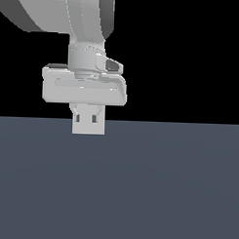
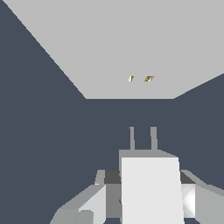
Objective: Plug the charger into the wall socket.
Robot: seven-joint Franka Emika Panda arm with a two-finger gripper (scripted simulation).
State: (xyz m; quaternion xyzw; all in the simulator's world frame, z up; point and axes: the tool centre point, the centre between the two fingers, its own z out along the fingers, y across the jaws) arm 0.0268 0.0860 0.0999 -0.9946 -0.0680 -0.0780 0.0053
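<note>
Two prongs face wall socket [image 2: 131, 48] — charger [image 2: 151, 188] clamped in tool [image 2: 144, 199], apart from panel.

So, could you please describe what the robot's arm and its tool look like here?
The arm is smooth, rounded and light grey-white, narrowing to a cylindrical wrist with a small dark inset panel. Below sits the tool: a wide, boxy pale-grey body with short, blocky grey fingers. No cables or markings are visible.
</note>
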